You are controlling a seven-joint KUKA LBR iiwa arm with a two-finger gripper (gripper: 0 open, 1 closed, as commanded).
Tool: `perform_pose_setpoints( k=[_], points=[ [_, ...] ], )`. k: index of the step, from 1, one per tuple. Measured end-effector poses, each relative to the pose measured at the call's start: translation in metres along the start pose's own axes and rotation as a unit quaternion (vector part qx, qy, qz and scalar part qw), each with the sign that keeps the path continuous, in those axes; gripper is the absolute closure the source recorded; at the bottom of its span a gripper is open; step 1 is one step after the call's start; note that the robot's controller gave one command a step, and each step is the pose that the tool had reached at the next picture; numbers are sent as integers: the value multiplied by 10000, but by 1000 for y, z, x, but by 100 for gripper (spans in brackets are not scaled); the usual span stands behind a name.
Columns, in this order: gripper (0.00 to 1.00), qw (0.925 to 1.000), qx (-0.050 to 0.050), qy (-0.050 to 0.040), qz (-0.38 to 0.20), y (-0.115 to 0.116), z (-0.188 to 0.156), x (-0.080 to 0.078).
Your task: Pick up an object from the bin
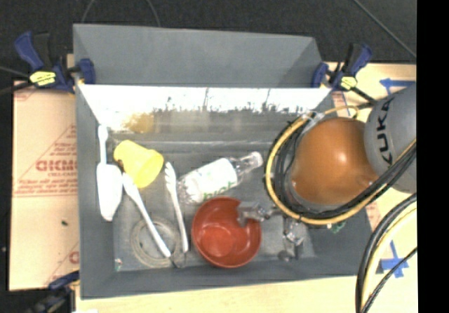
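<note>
Orange wrist cover (pixel 330 161), gripper (pixel 272 226) beside round red bowl (pixel 221 241) (upright, glossy).

Glossy red plastic bowl (pixel 226 233), matt grey metal bin (pixel 196 52)

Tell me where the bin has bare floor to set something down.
Bare floor runs along the back wall, behind the yellow cup and clear bottle. The front is crowded: white spoons, red bowl, and the hand beside it.
</note>
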State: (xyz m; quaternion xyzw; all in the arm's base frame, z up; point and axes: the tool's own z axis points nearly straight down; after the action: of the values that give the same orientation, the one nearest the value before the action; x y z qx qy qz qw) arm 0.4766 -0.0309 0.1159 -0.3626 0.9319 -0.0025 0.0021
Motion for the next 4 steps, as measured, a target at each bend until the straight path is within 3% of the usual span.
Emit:
perform_pose_setpoints(
  k=[1, 2, 3, 4],
  points=[
    [0, 9848, 13, -9, -1737, 23, 46, -24],
    [100, 9530, 57, -48, -3029, 11, 42, -10],
    [100, 9529, 57, -49, -3032, 11, 42, -10],
    [100, 9528, 6, -26, -3036, 14, 2, -8]
  ],
)
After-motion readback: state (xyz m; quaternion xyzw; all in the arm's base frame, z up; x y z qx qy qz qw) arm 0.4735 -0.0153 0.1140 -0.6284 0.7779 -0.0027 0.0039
